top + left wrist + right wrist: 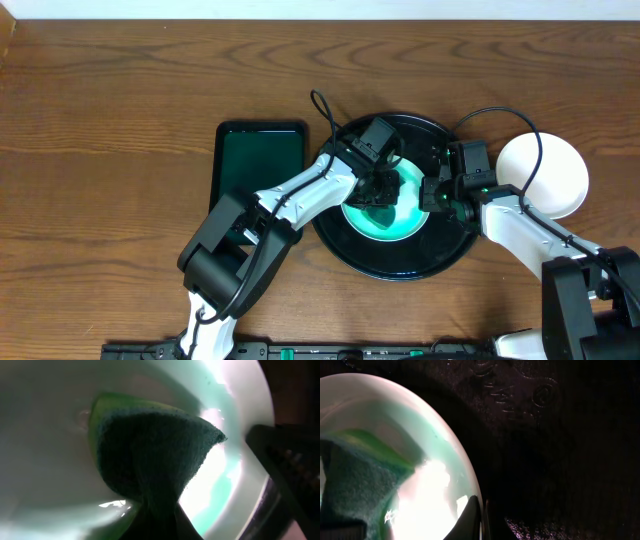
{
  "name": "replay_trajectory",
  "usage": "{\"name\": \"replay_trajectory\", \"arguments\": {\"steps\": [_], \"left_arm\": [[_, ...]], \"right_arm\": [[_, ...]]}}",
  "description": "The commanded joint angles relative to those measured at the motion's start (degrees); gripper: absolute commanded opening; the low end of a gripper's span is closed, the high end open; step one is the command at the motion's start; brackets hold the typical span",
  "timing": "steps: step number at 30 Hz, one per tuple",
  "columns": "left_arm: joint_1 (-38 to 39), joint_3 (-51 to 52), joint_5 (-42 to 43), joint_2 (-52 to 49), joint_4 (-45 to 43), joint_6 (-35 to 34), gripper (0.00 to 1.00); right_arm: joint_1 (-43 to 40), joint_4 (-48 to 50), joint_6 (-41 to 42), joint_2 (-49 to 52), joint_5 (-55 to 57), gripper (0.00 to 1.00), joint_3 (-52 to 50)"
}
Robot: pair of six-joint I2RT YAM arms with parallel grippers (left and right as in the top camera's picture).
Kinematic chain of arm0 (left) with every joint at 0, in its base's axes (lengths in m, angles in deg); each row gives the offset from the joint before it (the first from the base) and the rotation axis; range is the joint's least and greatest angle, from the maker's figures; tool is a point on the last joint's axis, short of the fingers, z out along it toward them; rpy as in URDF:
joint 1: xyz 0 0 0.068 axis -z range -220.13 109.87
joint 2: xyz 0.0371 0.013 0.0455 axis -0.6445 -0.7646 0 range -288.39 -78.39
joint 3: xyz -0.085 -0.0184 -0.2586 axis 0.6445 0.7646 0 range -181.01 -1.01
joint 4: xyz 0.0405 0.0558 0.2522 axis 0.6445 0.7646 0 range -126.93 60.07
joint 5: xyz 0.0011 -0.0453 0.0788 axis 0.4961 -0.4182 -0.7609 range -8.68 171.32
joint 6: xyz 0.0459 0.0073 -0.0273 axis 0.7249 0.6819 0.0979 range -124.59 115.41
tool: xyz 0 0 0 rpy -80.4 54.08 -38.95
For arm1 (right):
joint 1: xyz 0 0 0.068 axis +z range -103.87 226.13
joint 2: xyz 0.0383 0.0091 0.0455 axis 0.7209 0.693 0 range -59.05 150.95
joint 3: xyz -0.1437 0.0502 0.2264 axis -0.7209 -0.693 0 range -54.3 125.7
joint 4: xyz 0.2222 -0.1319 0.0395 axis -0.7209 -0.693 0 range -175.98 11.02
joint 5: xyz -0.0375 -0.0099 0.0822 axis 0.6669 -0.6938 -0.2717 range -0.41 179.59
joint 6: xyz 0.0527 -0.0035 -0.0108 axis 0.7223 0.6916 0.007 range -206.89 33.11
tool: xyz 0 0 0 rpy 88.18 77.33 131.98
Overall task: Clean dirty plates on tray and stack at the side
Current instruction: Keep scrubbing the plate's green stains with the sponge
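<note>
On the wooden table (100,120), the round black tray (390,272) carries a mint-tinted plate (398,224) at its middle. A white plate (555,165) lies on the table just right of the tray. The left gripper (383,190) is clenched on a green scouring sponge (160,450) pressed into the mint-tinted plate; the right gripper (432,192) straddles its right rim, grip unclear.
</note>
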Motion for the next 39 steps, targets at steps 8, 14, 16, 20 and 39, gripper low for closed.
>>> {"name": "replay_trajectory", "arguments": {"steps": [8,14,16,20,39], "left_arm": [[1.49,1.05,-3.04,10.45,-0.44,0.61,0.07],[1.51,1.05,-15.26,15.67,3.32,0.76,0.08],[1.51,1.05,-17.44,15.5,4.24,0.76,0.08],[1.51,1.05,-19.47,13.6,4.52,0.81,0.08],[1.51,1.05,-18.86,-0.98,3.3,0.79,0.07]], "right_arm": [[0.57,-0.35,-0.24,0.31,-3.26,0.01,-0.07],[0.57,-0.35,-0.24,0.28,-3.41,0.01,-0.07],[0.57,-0.33,-0.24,0.31,-3.41,0.01,-0.07],[0.57,-0.33,-0.24,0.31,-3.41,0.01,-0.07],[0.57,-0.35,-0.24,0.31,-3.41,0.01,-0.07]]}}
